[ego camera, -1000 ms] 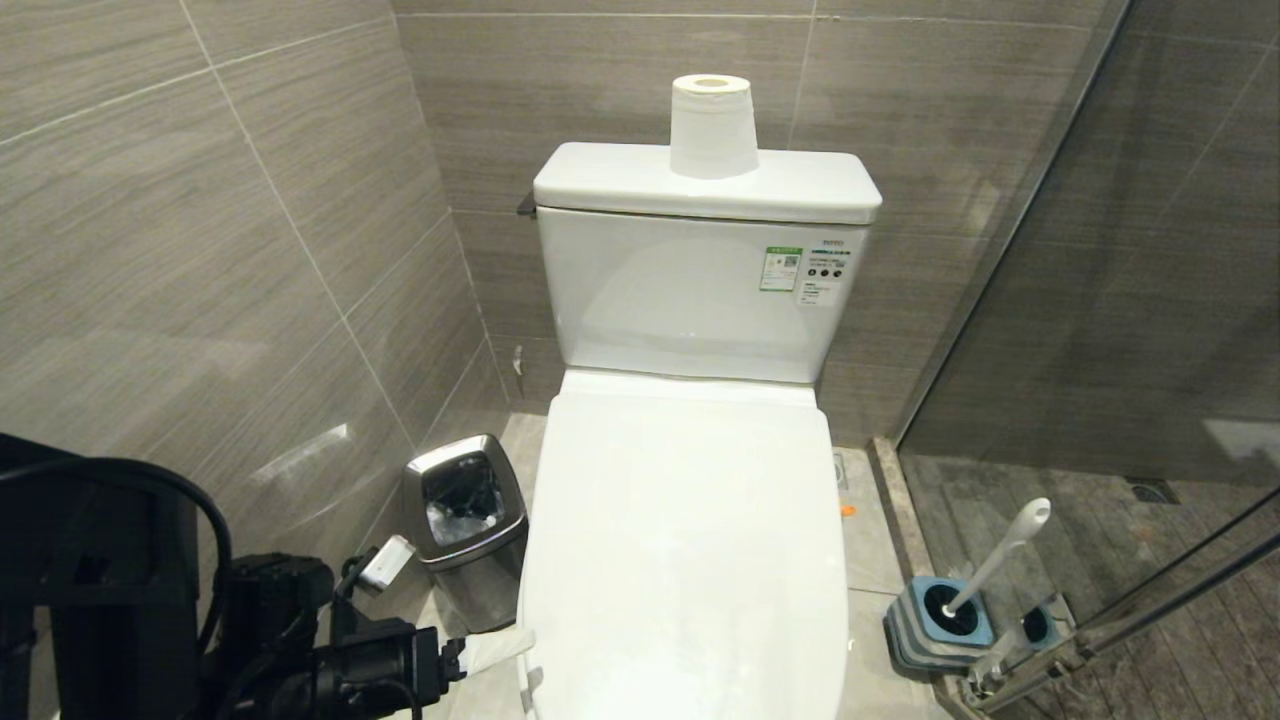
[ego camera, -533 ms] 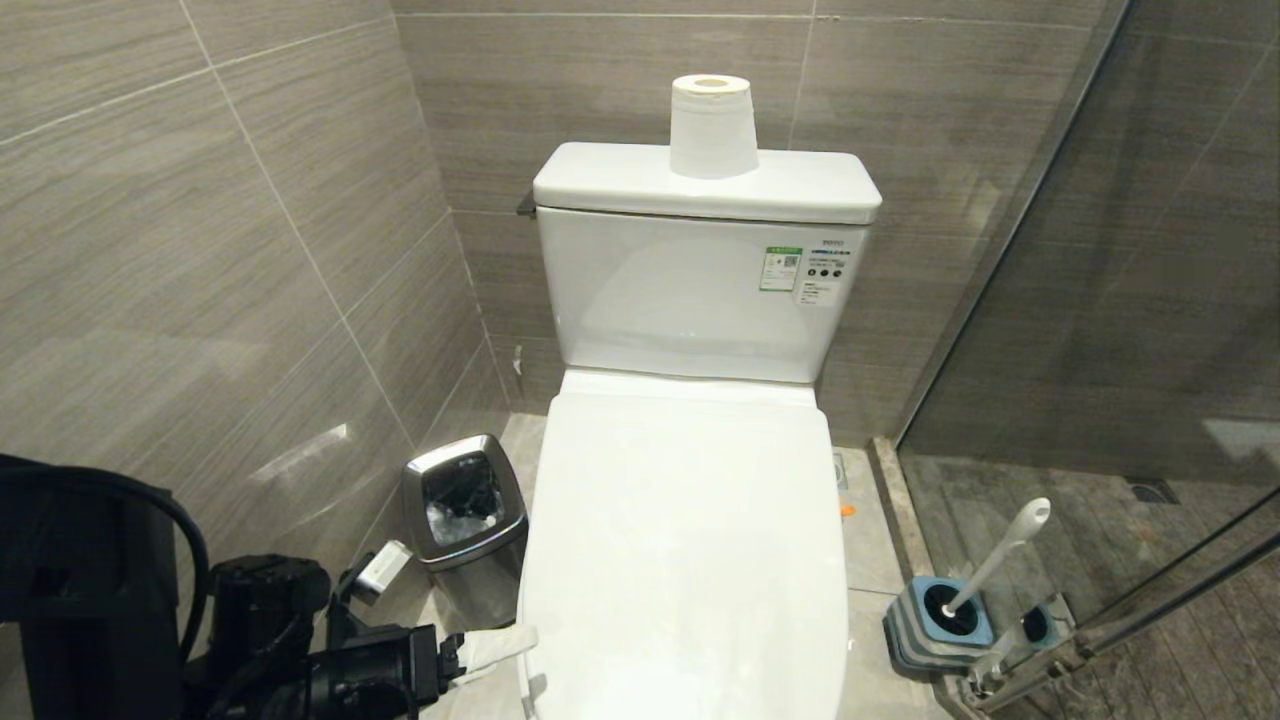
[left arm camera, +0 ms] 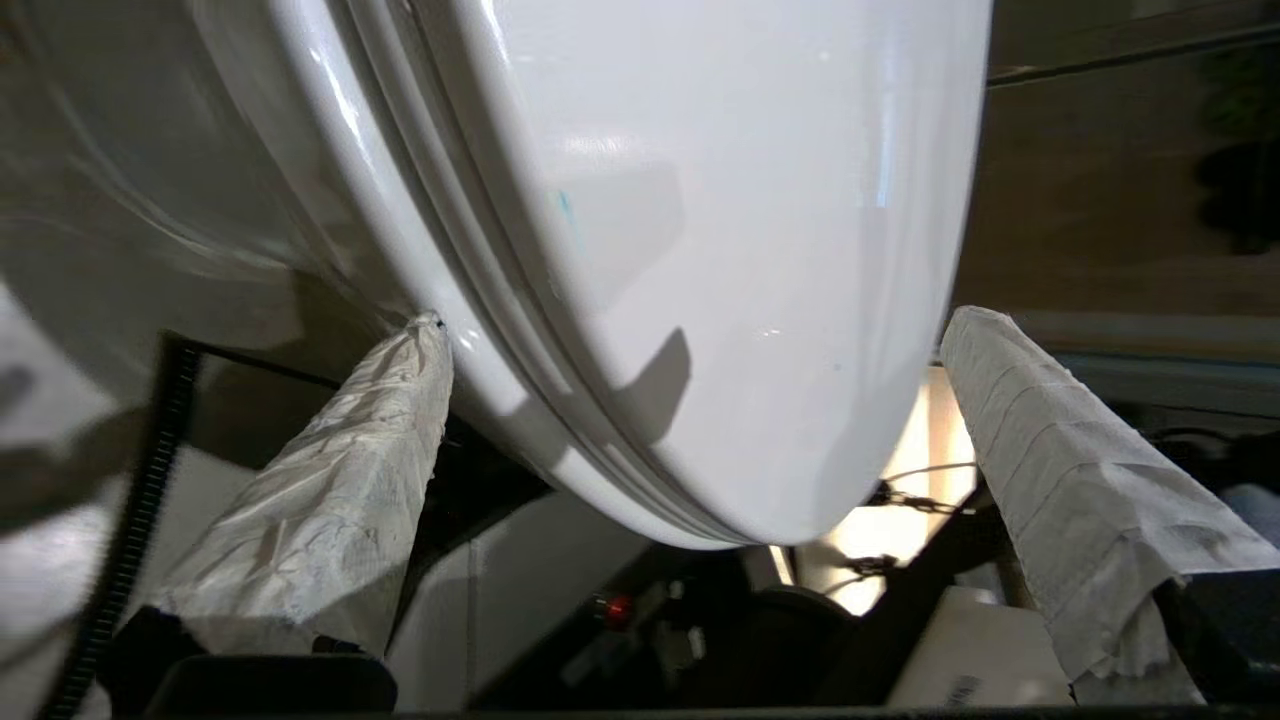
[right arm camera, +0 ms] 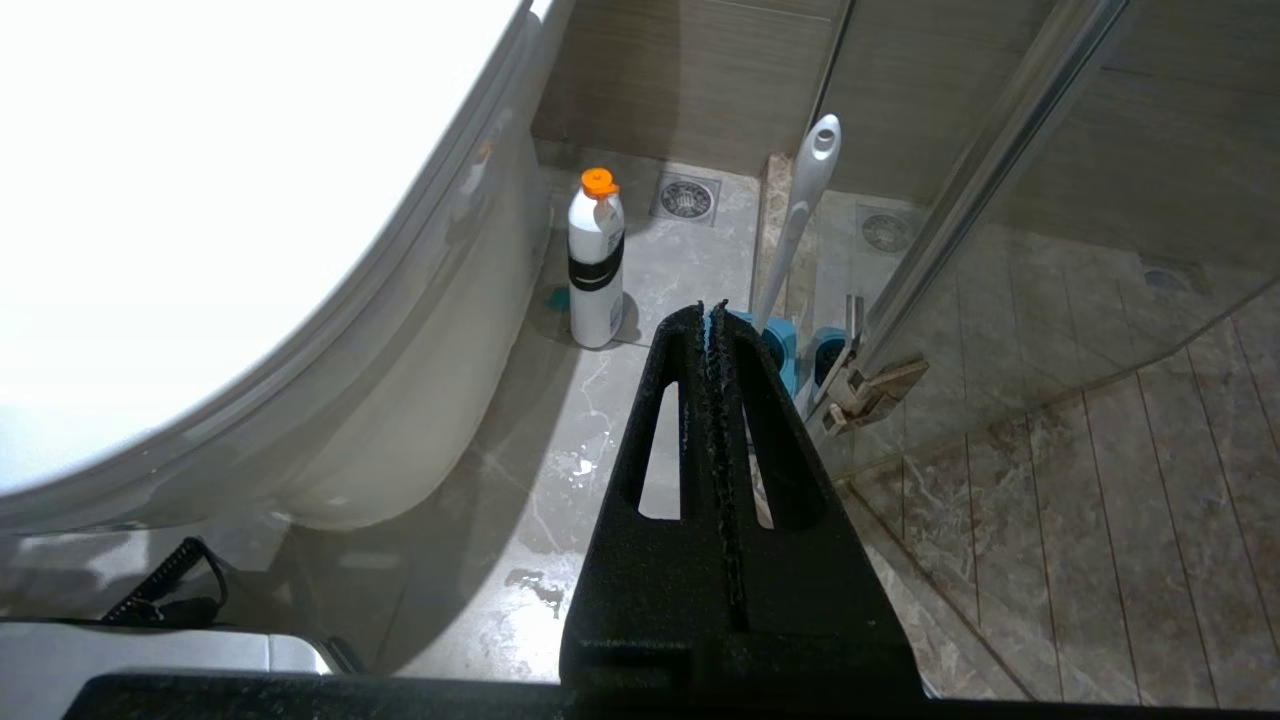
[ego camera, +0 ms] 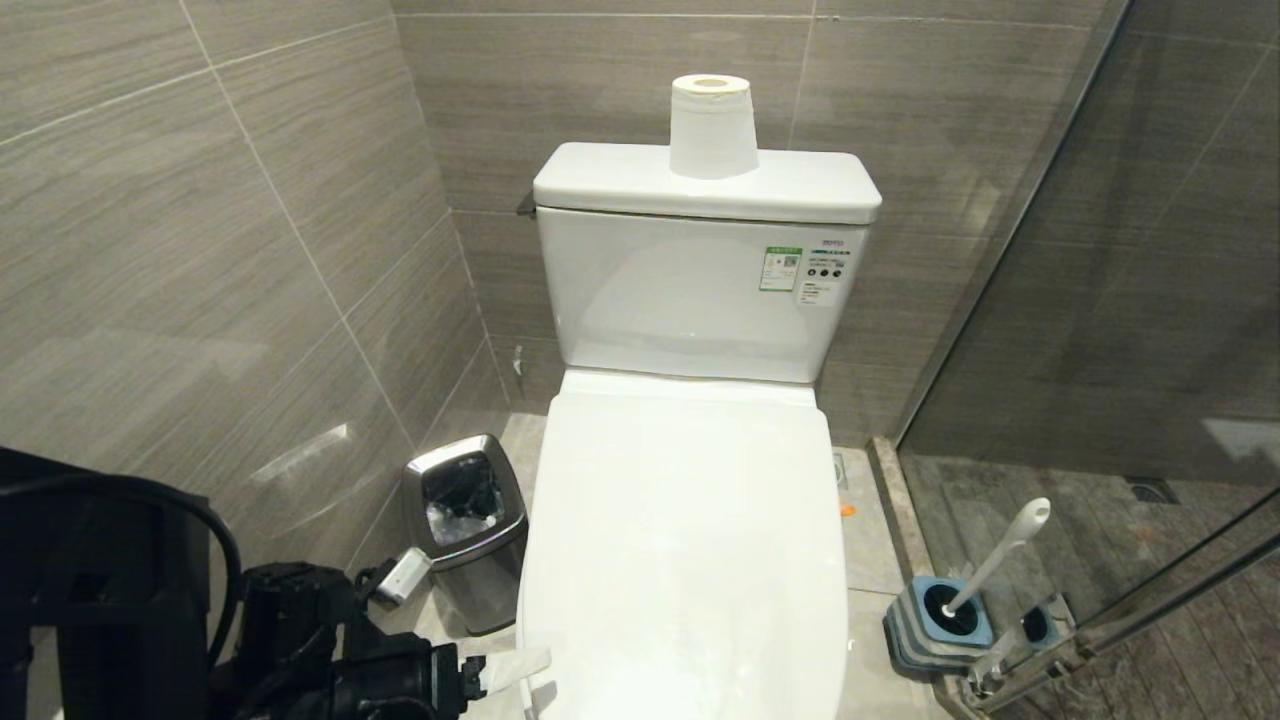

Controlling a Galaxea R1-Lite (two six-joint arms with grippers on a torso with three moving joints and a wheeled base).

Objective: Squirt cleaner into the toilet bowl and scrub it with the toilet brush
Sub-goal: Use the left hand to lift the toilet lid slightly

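The white glossy ceramic toilet (ego camera: 700, 300) stands against the grey tiled wall, and its smooth white plastic lid (ego camera: 685, 540) is down, so the toilet bowl under it is covered and cannot be seen. The left hand (left arm camera: 690, 330) is low at the front left corner of the seat, with its two fingers, wrapped in white cloth tape (left arm camera: 330, 480), spread wide and holding nothing. In the left wrist view the front edge of the lid and seat lies between them, and one finger tip seems to touch the ceramic just under the rim.

I judge the lid to be light, stiff and hinged at the back, but very slippery; a pinch on its thin front lip, or a push from below, should raise it. The tape may give some friction.

The long slim white plastic toilet brush (ego camera: 1000, 555) stands tilted in its square blue-grey holder (ego camera: 935, 625) on the floor at the right of the toilet, beside the glass shower door (ego camera: 1150, 300). Its handle looks rigid and light; the best place to grasp seems the upper part, below the flat tip.

A white cleaner bottle with an orange cap and a black band (right arm camera: 596, 265) stands upright on the floor near the toilet base. It is probably soft plastic; grasp at the middle.

The right hand (right arm camera: 712, 310) is clenched shut and empty, above the floor near the brush.
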